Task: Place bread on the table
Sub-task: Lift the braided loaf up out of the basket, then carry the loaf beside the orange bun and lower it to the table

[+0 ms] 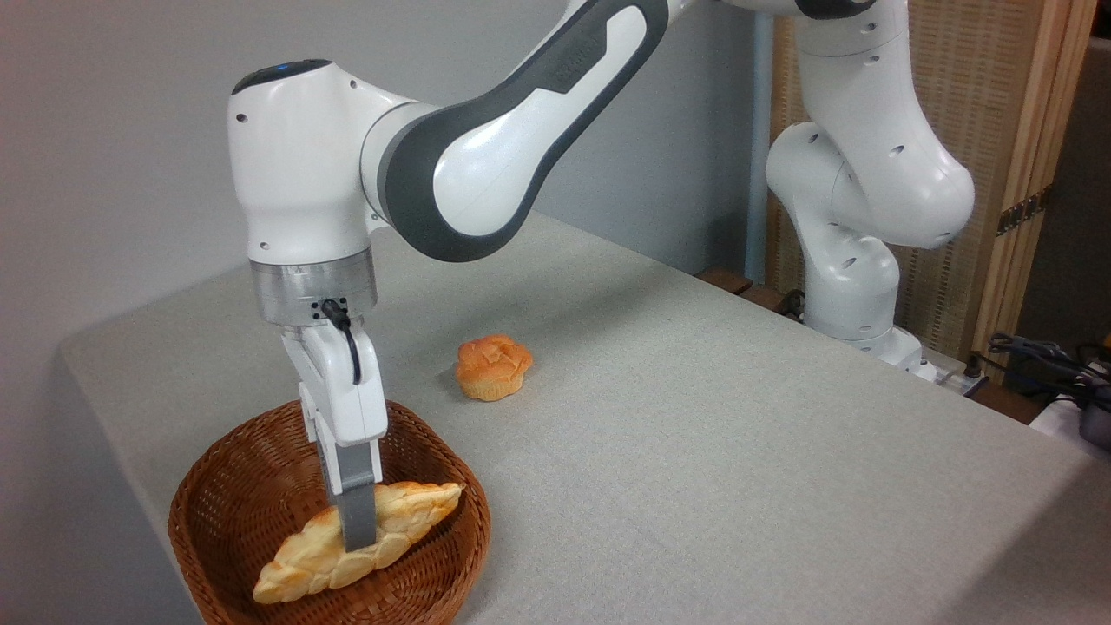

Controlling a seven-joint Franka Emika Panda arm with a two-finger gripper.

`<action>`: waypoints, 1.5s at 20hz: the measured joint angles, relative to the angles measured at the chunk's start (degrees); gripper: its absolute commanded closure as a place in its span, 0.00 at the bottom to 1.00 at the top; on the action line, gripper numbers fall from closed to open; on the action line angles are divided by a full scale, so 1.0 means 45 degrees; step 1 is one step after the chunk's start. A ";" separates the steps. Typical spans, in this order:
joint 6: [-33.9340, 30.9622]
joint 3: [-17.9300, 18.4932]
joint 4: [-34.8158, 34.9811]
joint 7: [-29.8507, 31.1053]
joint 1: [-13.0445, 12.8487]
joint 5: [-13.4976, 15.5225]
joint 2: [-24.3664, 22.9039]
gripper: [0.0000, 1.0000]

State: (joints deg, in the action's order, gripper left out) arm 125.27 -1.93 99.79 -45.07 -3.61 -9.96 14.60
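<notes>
Your view comes from one fixed camera looking down across a table (694, 417) draped in plain grey-beige cloth. The white arm reaches in from the upper right, and its upper links run out of the top edge, so you cannot see the whole arm. Its base stands at the far right edge of the table, at about 2 o'clock.

At about 7 o'clock sits a brown wicker basket (217, 486); its lower rim is cut off by the bottom edge. Inside it lies the bread (408, 512), a long braided loaf, pale gold with browner patches. Its long axis runs diagonally, one pointed end aiming toward 8 o'clock near the basket's front, the other toward 2 o'clock beside the right-hand rim. You cannot tell whether the loaf rests on the basket floor or is slightly raised.

The gripper (358, 534) points straight down over the loaf's middle. You see one grey finger (354, 503) crossing the front of the loaf; the other is hidden behind it. The fingers appear to be clasping the bread across its width.

Near the centre of the table, well apart from the basket, stands a small round orange bun (493, 368).
</notes>
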 measured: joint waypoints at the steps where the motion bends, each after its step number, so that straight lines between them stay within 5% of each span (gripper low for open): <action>1: 0.0000 -0.0026 -0.0001 0.0000 -0.0002 0.0000 -0.0009 0.94; 6: 0.0000 -0.0039 -0.0039 0.0026 0.0000 0.0238 -0.0147 0.99; 12: -0.0431 -0.0029 -0.0152 0.0034 0.0350 0.2784 -0.1264 0.98; 19: -0.6138 0.0134 0.0054 0.0040 0.0653 0.4476 -0.3751 0.92; 23: -0.6923 0.0535 0.2032 0.0040 0.0666 0.5518 -0.5127 0.76; 25: -0.6868 0.0629 0.3134 0.0033 0.0666 0.5950 -0.5323 0.55; 26: -0.6700 0.0651 0.3588 0.0024 0.0665 0.6040 -0.5312 0.30; 28: -0.6191 0.0714 0.4300 0.0014 0.0662 0.6138 -0.5219 0.16; 29: -0.6000 0.0793 0.4514 0.0014 0.0662 0.6146 -0.5143 0.00; 30: -0.5866 0.0884 0.4634 0.0012 0.0663 0.6146 -0.5038 0.00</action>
State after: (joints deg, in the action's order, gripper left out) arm 98.87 2.04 120.64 -45.01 -0.62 17.70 -8.07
